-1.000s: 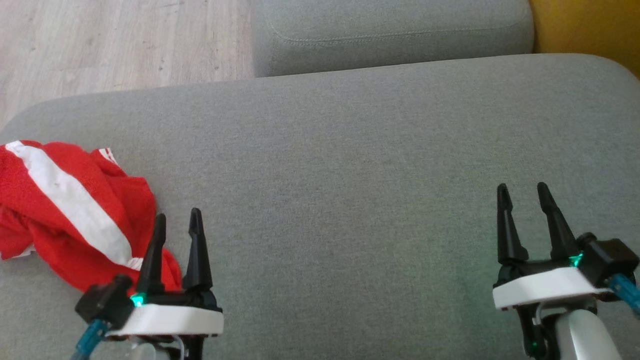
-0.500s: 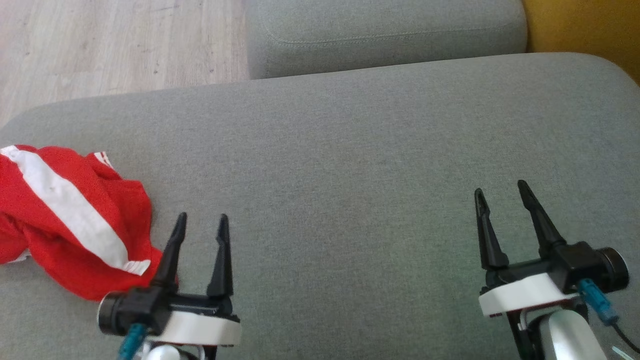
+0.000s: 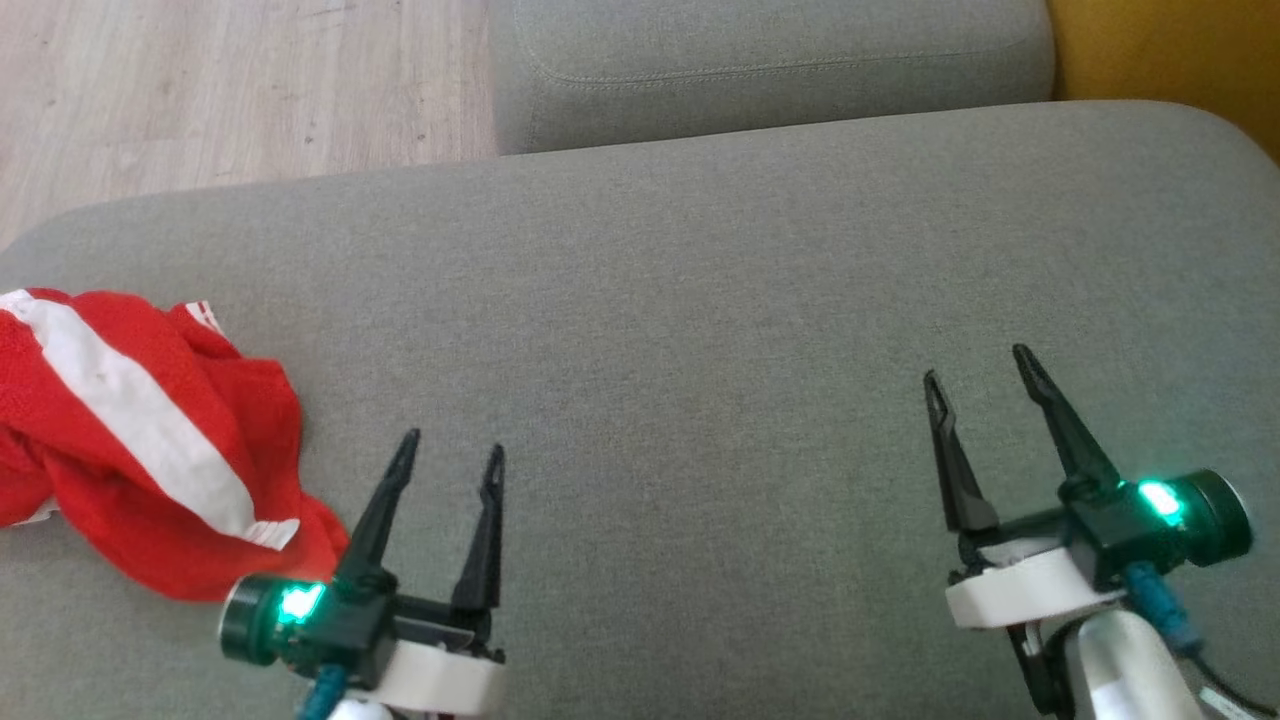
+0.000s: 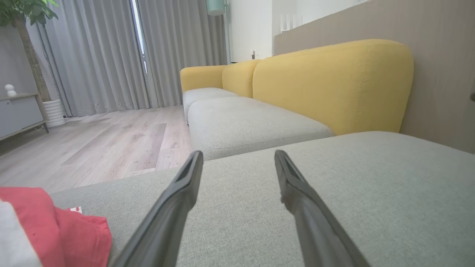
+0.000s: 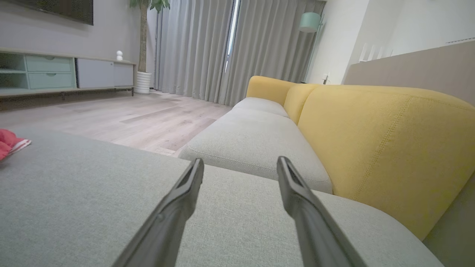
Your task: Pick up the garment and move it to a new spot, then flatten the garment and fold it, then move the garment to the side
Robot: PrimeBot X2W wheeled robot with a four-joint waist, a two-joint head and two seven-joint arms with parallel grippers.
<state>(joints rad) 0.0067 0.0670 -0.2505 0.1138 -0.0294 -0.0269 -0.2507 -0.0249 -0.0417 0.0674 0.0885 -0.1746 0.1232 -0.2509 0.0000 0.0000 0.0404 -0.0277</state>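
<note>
step: reach for garment | left gripper: wide open, empty (just beside it) | right gripper: wide open, empty | tip: pinch a thick fold

garment: red knit cloth, matt, white stripe | seat cushion: grey woven upholstery, matt, fine rough grain | backrest: yellow woven cloth, matt, stitched seam | floor: pale wood-grain planks, smooth, low sheen | curtains: grey cloth, matt | left gripper, right gripper: matt black plastic fingers, smooth white plastic base
</note>
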